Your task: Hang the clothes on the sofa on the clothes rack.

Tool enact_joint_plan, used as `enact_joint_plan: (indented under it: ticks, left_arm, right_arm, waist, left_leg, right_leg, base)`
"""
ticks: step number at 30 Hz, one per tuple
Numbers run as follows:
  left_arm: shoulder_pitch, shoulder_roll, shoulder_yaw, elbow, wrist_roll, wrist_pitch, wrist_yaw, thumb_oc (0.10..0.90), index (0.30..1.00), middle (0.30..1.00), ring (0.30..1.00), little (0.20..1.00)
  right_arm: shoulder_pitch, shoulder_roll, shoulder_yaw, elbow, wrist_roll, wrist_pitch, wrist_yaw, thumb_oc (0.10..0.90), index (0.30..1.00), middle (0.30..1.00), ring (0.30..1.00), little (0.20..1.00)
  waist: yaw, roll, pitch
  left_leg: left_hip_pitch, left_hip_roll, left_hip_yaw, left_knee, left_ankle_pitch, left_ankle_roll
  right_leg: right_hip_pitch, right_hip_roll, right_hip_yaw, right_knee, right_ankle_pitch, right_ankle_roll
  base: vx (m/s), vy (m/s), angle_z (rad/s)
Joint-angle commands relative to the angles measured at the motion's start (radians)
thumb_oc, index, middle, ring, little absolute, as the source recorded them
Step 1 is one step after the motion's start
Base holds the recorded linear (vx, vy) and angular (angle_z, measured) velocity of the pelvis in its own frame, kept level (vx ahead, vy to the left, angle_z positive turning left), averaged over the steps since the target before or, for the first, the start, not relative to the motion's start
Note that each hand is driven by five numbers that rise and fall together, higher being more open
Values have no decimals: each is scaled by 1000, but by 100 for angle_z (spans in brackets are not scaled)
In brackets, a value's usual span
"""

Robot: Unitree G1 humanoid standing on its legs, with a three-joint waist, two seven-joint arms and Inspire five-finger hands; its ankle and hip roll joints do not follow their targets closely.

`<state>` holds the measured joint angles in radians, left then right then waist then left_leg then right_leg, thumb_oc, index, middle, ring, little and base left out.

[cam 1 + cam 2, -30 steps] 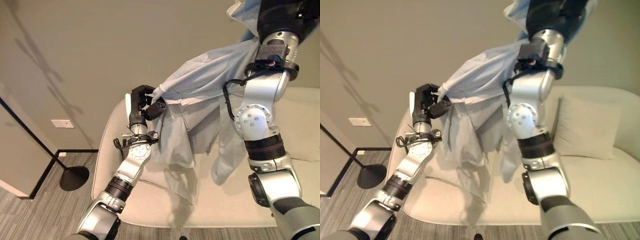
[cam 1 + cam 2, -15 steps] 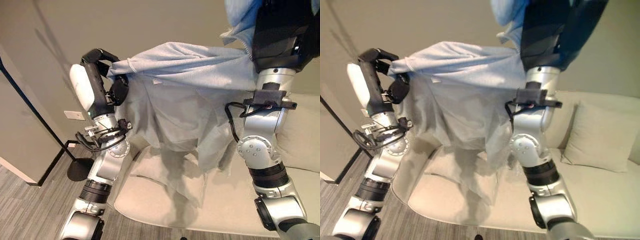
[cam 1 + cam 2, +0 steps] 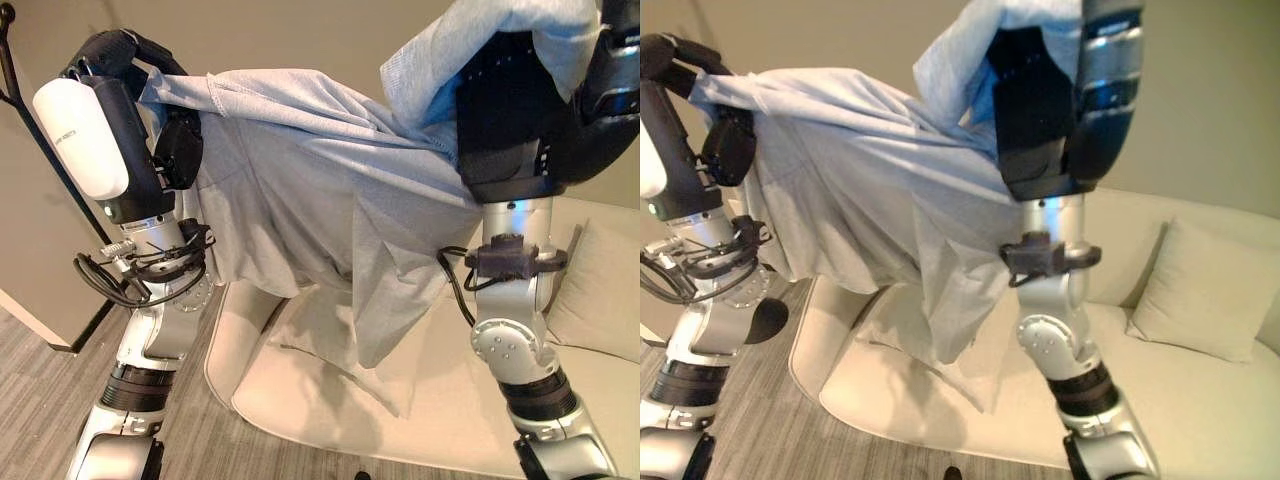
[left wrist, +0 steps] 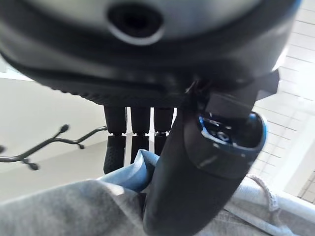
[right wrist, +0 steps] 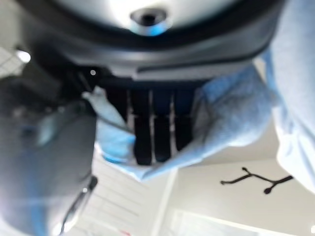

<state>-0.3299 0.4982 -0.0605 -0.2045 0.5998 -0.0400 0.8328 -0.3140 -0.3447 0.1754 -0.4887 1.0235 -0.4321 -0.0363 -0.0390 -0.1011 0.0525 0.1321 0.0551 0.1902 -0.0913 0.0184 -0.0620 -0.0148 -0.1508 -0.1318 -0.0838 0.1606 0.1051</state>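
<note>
- Left hand (image 3: 130,70) pinches one edge of the thin, pale blue garment (image 3: 320,190).
- Right hand (image 5: 152,123) curls round the other.
- It hangs crumpled above the cream sofa (image 3: 440,400).

We see a pale blue-grey fabric garment (image 3: 330,190), plain and unpatterned, bluer where light passes through its folds. The left hand (image 3: 110,120) is black with a white cover; the right hand (image 3: 1060,110) is black too, its fingers (image 5: 155,128) dark against light blue cloth. The rounded cream upholstered sofa (image 3: 440,400) carries a matching cream square cushion (image 3: 1195,295). The thin metal clothes rack (image 4: 44,147) is black, the striped carpet floor (image 3: 40,400) grey.
</note>
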Motion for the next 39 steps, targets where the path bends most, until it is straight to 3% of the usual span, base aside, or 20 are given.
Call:
enact_joint_plan:
  ticks: [1, 3, 4, 5, 7, 10, 11, 13, 18, 21, 24, 26, 28, 29, 30, 32, 33, 35, 37, 39]
  left_arm:
    - [-77, 78, 160, -14, -71, -41, 33, 400, 300, 300, 300, 300]
    - [-87, 60, 124, -65, -114, -84, 12, 400, 300, 300, 300, 300]
    - [-88, 59, 125, -67, -114, -84, 11, 400, 300, 300, 300, 300]
    - [-104, 56, 105, -93, -123, -102, -6, 400, 300, 300, 300, 300]
    - [-100, 55, 111, -117, -141, -112, -14, 400, 300, 300, 300, 300]
    - [-70, 53, 128, -146, -141, -111, -14, 400, 300, 300, 300, 300]
    - [-24, 48, 149, -149, -145, -105, -28, 400, 300, 300, 300, 300]
    - [35, 17, 168, -155, -164, -119, -57, 400, 300, 300, 300, 300]
    - [93, -27, 151, -154, -230, -145, -81, 400, 300, 300, 300, 300]
    - [93, -29, 117, -151, -219, -152, -105, 400, 300, 300, 300, 300]
    - [94, -42, 103, -131, -240, -158, -106, 400, 300, 300, 300, 300]
    - [96, -43, 105, -132, -241, -159, -107, 400, 300, 300, 300, 300]
    - [107, -46, 123, -141, -257, -160, -100, 400, 300, 300, 300, 300]
    - [110, -45, 126, -143, -267, -165, -93, 400, 300, 300, 300, 300]
    - [116, -45, 128, -148, -278, -175, -79, 400, 300, 300, 300, 300]
    - [121, -47, 118, -148, -282, -180, -83, 400, 300, 300, 300, 300]
    - [112, -43, 83, -141, -281, -184, -82, 400, 300, 300, 300, 300]
    - [92, -6, 60, -154, -271, -177, -102, 400, 300, 300, 300, 300]
    - [83, 8, 61, -154, -261, -167, -73, 400, 300, 300, 300, 300]
    - [80, 16, 60, -150, -247, -164, -74, 400, 300, 300, 300, 300]
  right_arm:
    - [-110, 5, -109, 33, -68, -79, -28, 400, 300, 300, 300, 300]
    - [-125, 8, -88, 27, -48, -103, -33, 400, 300, 300, 300, 300]
    - [-127, 7, -88, 28, -49, -103, -34, 400, 300, 300, 300, 300]
    - [-148, -22, -77, 32, -62, -100, -46, 400, 300, 300, 300, 300]
    - [-167, -29, -72, 38, -69, -95, -50, 400, 300, 300, 300, 300]
    - [-206, -14, -31, 62, -52, -93, -57, 400, 300, 300, 300, 300]
    - [-203, 2, -25, 67, -52, -93, -62, 400, 300, 300, 300, 300]
    - [-188, 0, -18, 59, -44, -92, -64, 400, 300, 300, 300, 300]
    - [-120, -30, -31, 59, -41, -76, -62, 400, 300, 300, 300, 300]
    - [-88, -70, -66, 60, -55, -75, -59, 400, 300, 300, 300, 300]
    - [-92, -74, -57, 76, -45, -74, -68, 400, 300, 300, 300, 300]
    - [-92, -75, -55, 77, -45, -75, -68, 400, 300, 300, 300, 300]
    - [-76, -68, -67, 79, -41, -82, -80, 400, 300, 300, 300, 300]
    - [-68, -64, -72, 77, -45, -85, -90, 400, 300, 300, 300, 300]
    - [-40, -56, -87, 78, -68, -94, -105, 400, 300, 300, 300, 300]
    - [-21, -58, -99, 70, -78, -92, -105, 400, 300, 300, 300, 300]
    - [0, -54, -109, 67, -89, -93, -108, 400, 300, 300, 300, 300]
    - [24, -4, -129, 69, -108, -79, -101, 400, 300, 300, 300, 300]
    - [-8, 44, -92, 91, -74, -97, -97, 400, 300, 300, 300, 300]
    - [-20, 40, -72, 91, -83, -100, -94, 400, 300, 300, 300, 300]
  waist:
    - [30, -78, -42]
    - [44, -40, 2]
    - [43, -41, 3]
    - [56, -24, -1]
    - [71, -25, -16]
    - [127, -54, -65]
    - [178, -90, -82]
    - [202, -96, -70]
    - [220, -57, -43]
    - [200, -65, -32]
    - [156, -59, -60]
    - [153, -55, -61]
    - [129, -40, -73]
    - [120, -30, -70]
    - [106, 1, -74]
    - [96, 16, -81]
    - [94, 20, -81]
    - [96, -22, -65]
    - [107, -27, -54]
    - [101, -22, -36]
  left_leg:
    - [38, -46, 7, 11, -146, 37]
    - [2, -46, 13, 30, -115, 61]
    - [-2, -47, 12, 31, -110, 60]
    - [-35, -43, 18, 34, -81, 72]
    - [-65, -49, 28, 27, -56, 71]
    - [-133, -71, 85, 24, -15, 73]
    - [-174, -86, 99, 38, -4, 62]
    - [-249, -68, 98, 100, 18, 38]
    - [-349, -40, 65, 177, 73, -17]
    - [-300, 16, 47, 235, -7, -6]
    - [-194, 143, -15, 181, 11, -36]
    - [-186, 147, -17, 167, 19, -41]
    - [-160, 247, -24, 113, 109, -88]
    - [-150, 280, -21, 82, 149, -108]
    - [-130, 300, -15, 29, 128, -135]
    - [-123, 285, -6, 15, 95, -142]
    - [-129, 231, -25, 28, 50, -128]
    - [-128, 101, -20, 46, -40, -53]
    - [-84, 57, 27, 8, -65, -12]
    - [-64, 37, 61, 5, -69, 14]
  right_leg:
    - [-111, -178, -12, 77, 84, 157]
    - [-88, -138, -88, 258, -64, 110]
    - [-94, -140, -89, 265, -66, 107]
    - [-56, -88, -130, 409, -199, 71]
    - [-11, -56, -154, 436, -262, 49]
    - [106, -3, -159, 397, -322, 39]
    - [169, 28, -146, 257, -379, 4]
    - [206, 75, -122, 83, -335, -7]
    - [193, 97, -151, -1, -275, -18]
    - [157, 50, -192, 30, -250, -13]
    - [129, 4, -209, 39, -235, 4]
    - [131, 9, -211, 41, -237, 2]
    - [130, -13, -209, 38, -238, 20]
    - [133, -18, -210, 41, -240, 25]
    - [143, -54, -216, 41, -236, 52]
    - [151, -71, -222, 40, -228, 65]
    - [158, -120, -224, 50, -196, 80]
    - [126, -249, -226, 130, -94, 113]
    - [71, -303, -260, 228, -63, 107]
    - [30, -276, -280, 323, -100, 74]
  base:
    - [-372, 251, 21]
    - [-403, 275, 3]
    - [-374, 193, 2]
    - [-289, 111, 23]
    - [-333, 55, 27]
    - [-306, -50, -36]
    - [-263, -181, -86]
    - [-316, -204, -71]
    - [-249, -8, 1]
    - [-160, 132, 37]
    - [-42, 222, 25]
    - [32, 116, 13]
    - [94, 343, 16]
    - [167, 601, 10]
    - [142, 482, 8]
    - [141, 486, 9]
    - [215, 833, 47]
    - [153, 823, 92]
    - [21, 488, 36]
    - [7, 336, -56]
